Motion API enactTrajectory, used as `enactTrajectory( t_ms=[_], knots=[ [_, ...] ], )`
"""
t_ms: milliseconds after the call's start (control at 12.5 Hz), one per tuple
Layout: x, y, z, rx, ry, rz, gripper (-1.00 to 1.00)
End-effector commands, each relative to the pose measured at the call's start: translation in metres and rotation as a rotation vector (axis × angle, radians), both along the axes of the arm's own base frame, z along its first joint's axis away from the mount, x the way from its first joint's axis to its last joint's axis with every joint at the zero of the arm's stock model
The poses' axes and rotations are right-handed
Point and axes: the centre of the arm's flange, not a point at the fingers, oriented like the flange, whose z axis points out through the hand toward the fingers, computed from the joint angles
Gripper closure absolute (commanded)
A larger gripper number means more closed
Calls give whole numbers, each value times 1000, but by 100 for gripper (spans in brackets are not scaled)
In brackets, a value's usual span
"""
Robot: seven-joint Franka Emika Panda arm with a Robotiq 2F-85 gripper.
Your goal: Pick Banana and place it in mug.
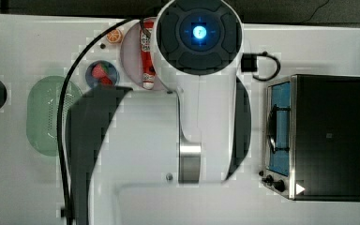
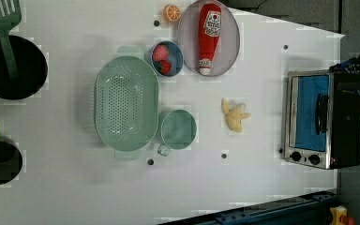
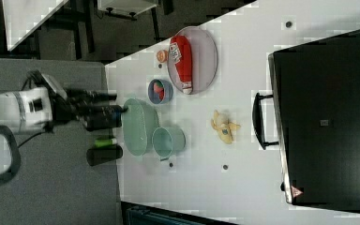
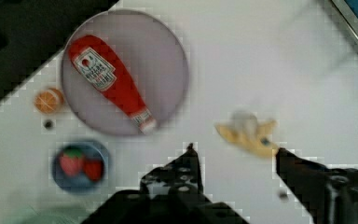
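The peeled yellow banana (image 2: 234,116) lies on the white table between the mug and the toaster oven; it also shows as banana (image 3: 224,126) and banana (image 4: 247,133). The mug (image 2: 178,130), small, round and pale mint green, stands upright beside the colander, to the left view's left of the banana, seen too as mug (image 3: 168,141). My gripper (image 4: 235,151) hangs above the table with its two black fingers (image 4: 189,161) spread wide and nothing between them. The banana lies below, just past the fingertips. My arm (image 1: 199,70) covers the table's middle in the top view.
A big green colander (image 2: 126,103) touches the mug. A blue bowl of strawberries (image 2: 167,58), a grey plate (image 2: 229,51) bearing a ketchup bottle (image 2: 209,35) and an orange slice (image 2: 172,12) sit farther off. A toaster oven (image 2: 323,119) stands at the left view's right, black pots (image 2: 11,68) at its left.
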Motion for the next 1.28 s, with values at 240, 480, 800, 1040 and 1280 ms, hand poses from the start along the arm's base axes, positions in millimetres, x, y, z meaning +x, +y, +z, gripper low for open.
enactTrajectory(
  t_ms=[240,480,800,1040,1280],
  knots=[
    [-114,-32,82,-9,50,-81,-100],
    [-108,-30,44,-10,112,-74,-100],
    [-90,-29,-41,-9,122,-8,-100],
    [-79,-29,-106,-7,104,123,-100],
    [-75,-30,-170,-4,114,215,-100]
  ],
)
